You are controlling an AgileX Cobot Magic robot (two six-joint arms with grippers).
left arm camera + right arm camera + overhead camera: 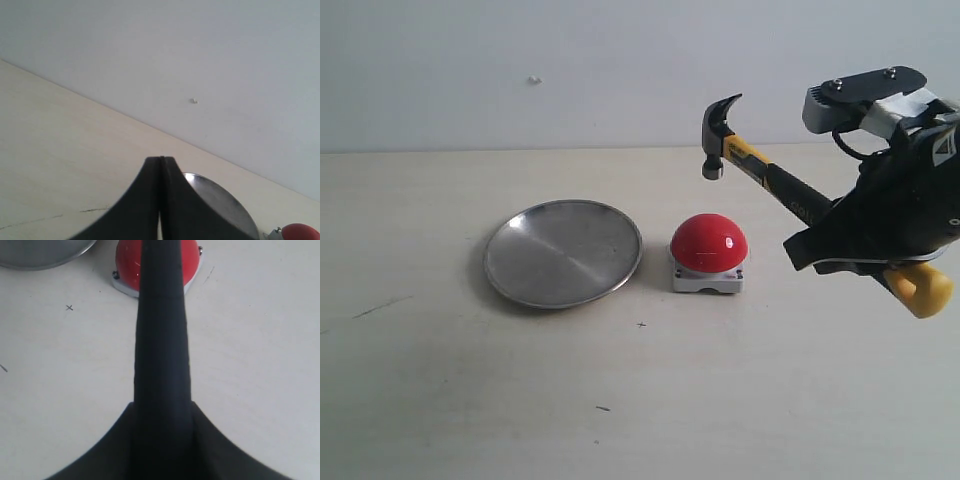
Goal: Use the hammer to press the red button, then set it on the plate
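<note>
Right gripper (815, 235) clamps hammer (772, 178) over red button (709, 243).
Lower the head squarely onto the dome's crown; left gripper (161, 167) pressed together, empty.

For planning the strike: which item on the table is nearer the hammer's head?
The red button, almost beneath the head of the hammer; the silver plate lies farther left.

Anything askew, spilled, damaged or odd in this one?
Nothing stands out. The black-and-yellow claw hammer is held tilted in the air near the glossy red dome button, which sits intact beside, not touching, the round silver metal plate. No spills.
</note>
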